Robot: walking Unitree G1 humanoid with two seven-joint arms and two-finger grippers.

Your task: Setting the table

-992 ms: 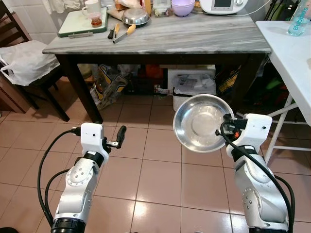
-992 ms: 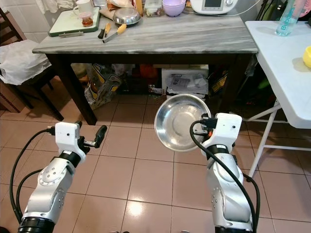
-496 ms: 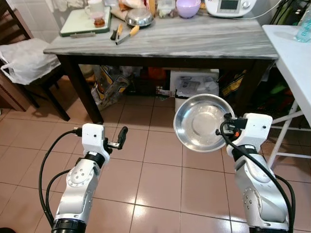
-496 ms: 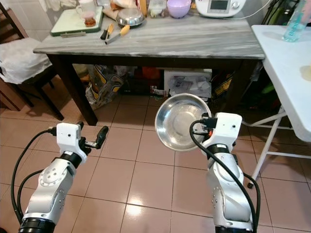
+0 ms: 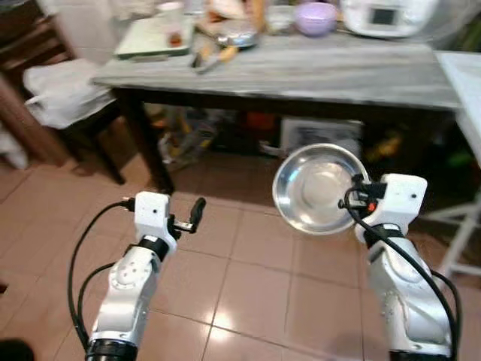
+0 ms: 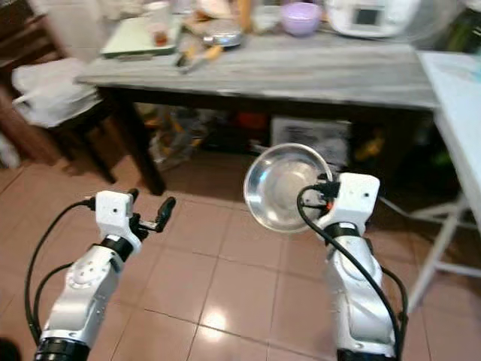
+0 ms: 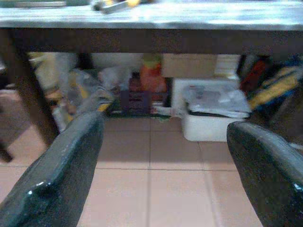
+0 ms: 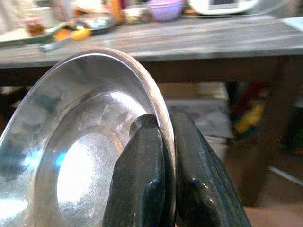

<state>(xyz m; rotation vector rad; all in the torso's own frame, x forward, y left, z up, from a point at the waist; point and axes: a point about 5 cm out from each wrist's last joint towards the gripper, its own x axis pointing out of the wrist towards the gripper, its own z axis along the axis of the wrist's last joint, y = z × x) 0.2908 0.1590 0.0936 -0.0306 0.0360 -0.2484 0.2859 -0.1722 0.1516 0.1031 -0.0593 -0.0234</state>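
Steel bowl: held on edge in front of the grey table, hollow side facing the robot, nothing in it. The right gripper is clenched on its rim, one finger inside and one outside.

Left gripper: fingers spread wide, holding nothing, low in front of the table over the tiled floor.

On the table, far edge: purple bowl, contents not visible; white appliance; small metal bowl; green tray with a cup; utensils beside the tray, blurred.

Under the table: white box, bags and clutter.

Left of the table: chair with a white bag.
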